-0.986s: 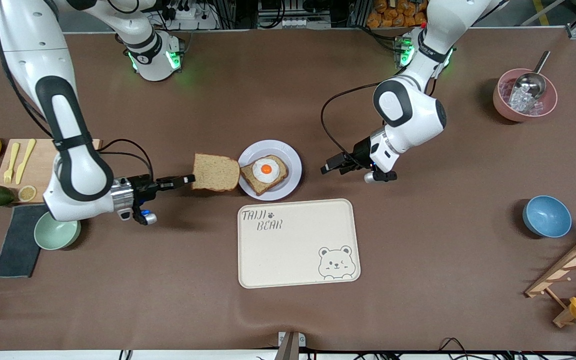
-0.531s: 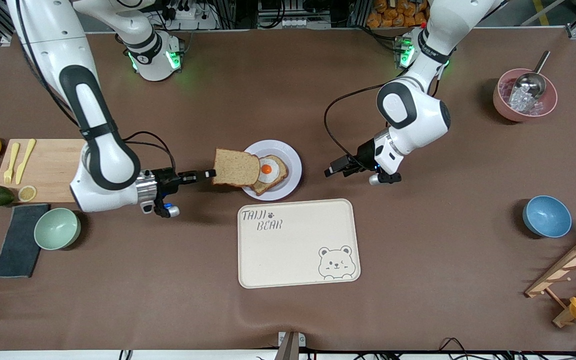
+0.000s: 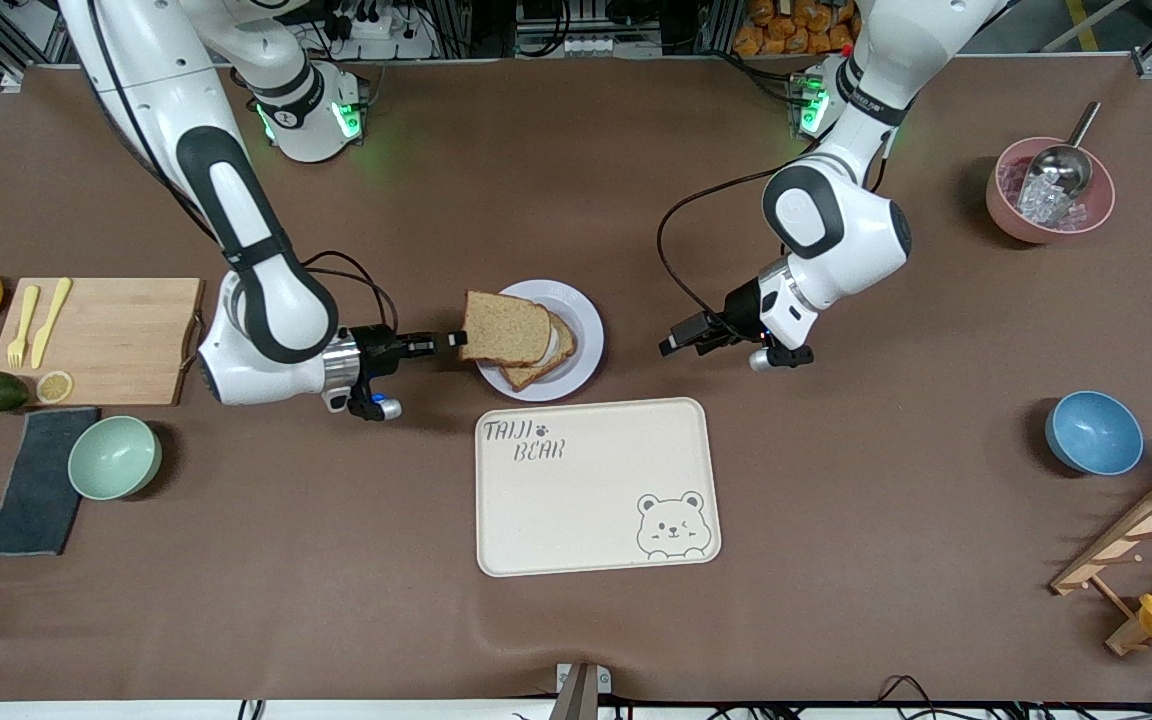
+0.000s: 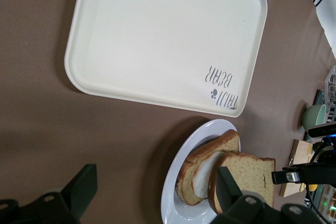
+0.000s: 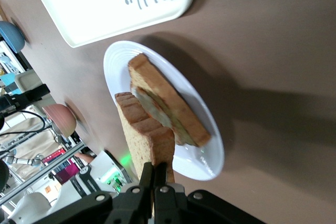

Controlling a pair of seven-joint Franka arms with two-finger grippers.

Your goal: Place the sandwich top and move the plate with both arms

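Over the plate (image 3: 586,330), the top slice (image 3: 504,328) hangs in the air, pinched by its edge toward the right arm's end of the table between the right gripper's (image 3: 458,340) 2 fingers. Right wrist view: those fingers are pressed tight on the thin crust edge, and the slice (image 5: 144,132) stands clear above the egg slice (image 5: 168,109) without touching it. Front view: top slice covers most of the egg slice (image 3: 548,362); only a crust margin and a sliver of white show.

Left gripper (image 3: 681,338) hovers over bare table just beside the plate, toward the left arm's end, fingers spread wide and holding nothing.

Materials: top slice is light brown, porous crumb, darker crust, squarish. Plate is round, pale lavender-white, glossy, with a raised rim. Tray (image 3: 596,487) is cream, matte, rectangular with rounded corners, bear drawing in 1 corner, nearer the camera than the plate. Table cover (image 3: 836,500) is brown and matte.
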